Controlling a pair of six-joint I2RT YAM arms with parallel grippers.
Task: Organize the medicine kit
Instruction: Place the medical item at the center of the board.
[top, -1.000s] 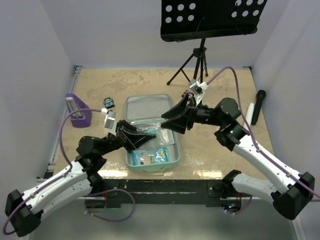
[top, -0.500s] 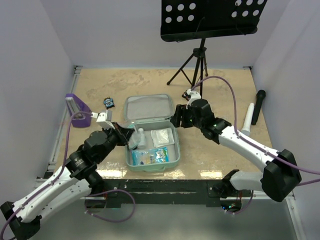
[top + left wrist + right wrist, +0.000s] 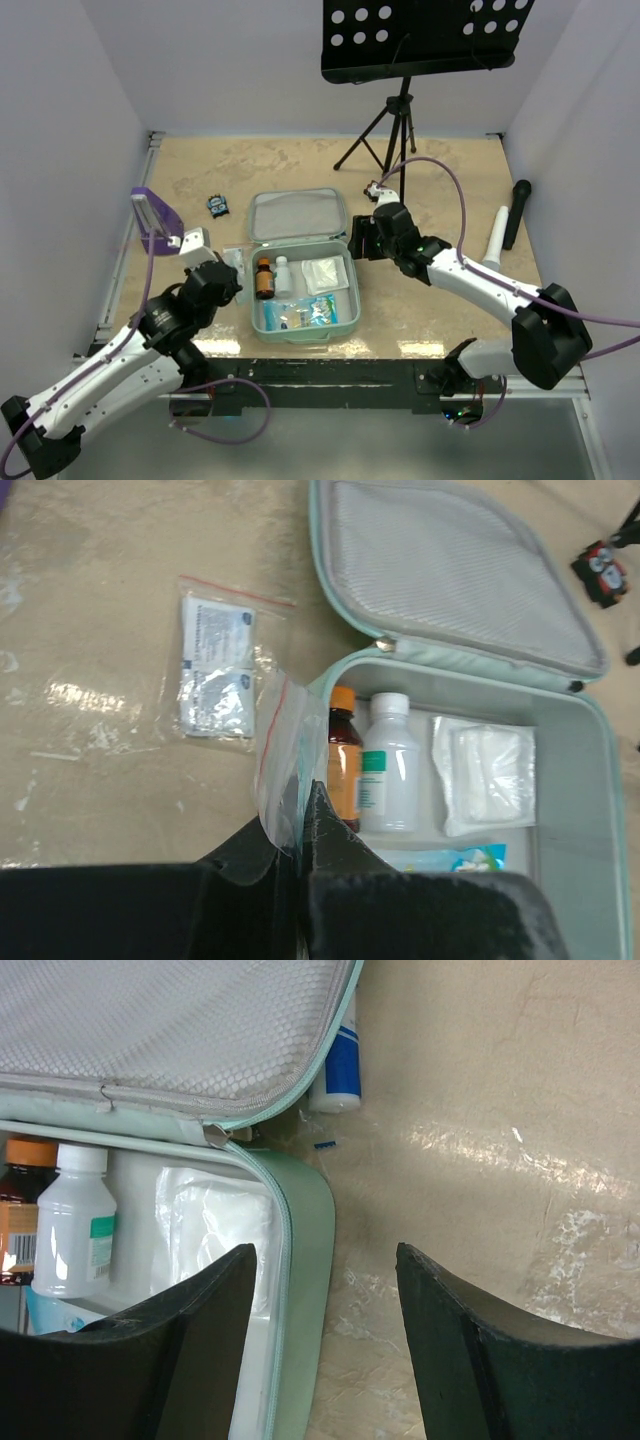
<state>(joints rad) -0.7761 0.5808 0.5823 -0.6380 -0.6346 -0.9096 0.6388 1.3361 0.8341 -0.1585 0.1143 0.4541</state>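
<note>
Just left of the open medicine kit (image 3: 297,215) in the middle of the worktop (image 3: 450,180), the left tool (image 3: 297,820) is clamped on a clear zip bag (image 3: 278,745), kit right beside it, while the right tool (image 3: 325,1255) gapes open over its right wall.

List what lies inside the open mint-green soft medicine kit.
Inside the mint-green medicine kit: a brown bottle with orange cap, a white plastic bottle, a white gauze packet and blue-green sachets. Anything beneath them is hidden.
</note>
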